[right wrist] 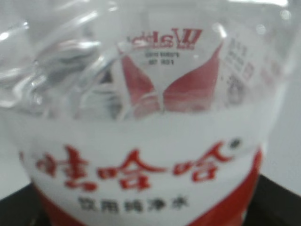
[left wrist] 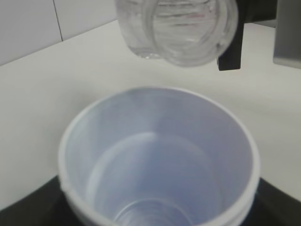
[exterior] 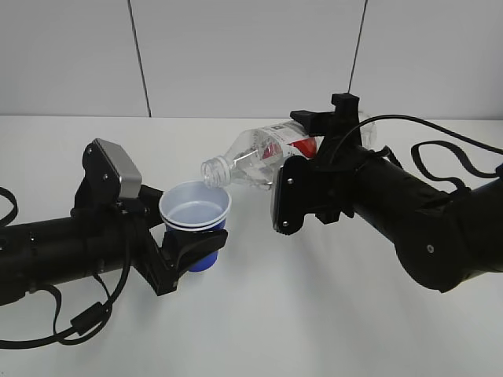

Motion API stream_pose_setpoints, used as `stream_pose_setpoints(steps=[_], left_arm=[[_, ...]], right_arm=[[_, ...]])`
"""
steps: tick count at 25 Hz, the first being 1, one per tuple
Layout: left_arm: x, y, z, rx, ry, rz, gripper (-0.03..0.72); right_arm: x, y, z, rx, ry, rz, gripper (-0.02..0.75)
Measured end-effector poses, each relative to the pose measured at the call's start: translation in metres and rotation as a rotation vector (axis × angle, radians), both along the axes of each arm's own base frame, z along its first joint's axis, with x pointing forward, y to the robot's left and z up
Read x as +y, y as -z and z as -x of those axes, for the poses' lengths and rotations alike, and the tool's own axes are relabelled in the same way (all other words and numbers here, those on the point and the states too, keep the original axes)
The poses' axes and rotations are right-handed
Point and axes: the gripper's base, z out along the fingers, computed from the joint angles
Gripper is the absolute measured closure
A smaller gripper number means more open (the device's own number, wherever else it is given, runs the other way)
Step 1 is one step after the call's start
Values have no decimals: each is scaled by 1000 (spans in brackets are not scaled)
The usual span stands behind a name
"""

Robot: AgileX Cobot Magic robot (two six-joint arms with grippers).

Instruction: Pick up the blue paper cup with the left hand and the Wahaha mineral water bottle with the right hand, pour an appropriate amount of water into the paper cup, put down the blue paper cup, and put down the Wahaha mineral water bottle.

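Observation:
My left gripper (exterior: pixel 192 247) is shut on the blue paper cup (exterior: pixel 196 210) and holds it upright above the table. In the left wrist view the cup's white inside (left wrist: pixel 160 160) fills the frame and looks empty. My right gripper (exterior: pixel 302 192) is shut on the Wahaha mineral water bottle (exterior: pixel 259 157), tipped almost level with its open mouth (exterior: pixel 214 172) just above the cup's far rim. The mouth also shows in the left wrist view (left wrist: pixel 178 28). Water (exterior: pixel 255 177) lies along the bottle's lower side. The red-and-white label (right wrist: pixel 141 174) fills the right wrist view.
The white table (exterior: pixel 314 314) stretches under both arms. A grey panelled wall (exterior: pixel 236 55) stands behind. Black cables (exterior: pixel 78 322) trail from the left arm and the right arm (exterior: pixel 448 157).

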Motion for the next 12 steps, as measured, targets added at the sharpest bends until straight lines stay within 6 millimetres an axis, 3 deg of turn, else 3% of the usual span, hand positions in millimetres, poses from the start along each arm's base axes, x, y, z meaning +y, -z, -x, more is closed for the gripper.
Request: stream_pose_setpoints(steps=[12], left_arm=[[2, 4, 0, 23, -9, -41, 148]], right_arm=[[0, 0, 0, -13, -9, 25, 241]])
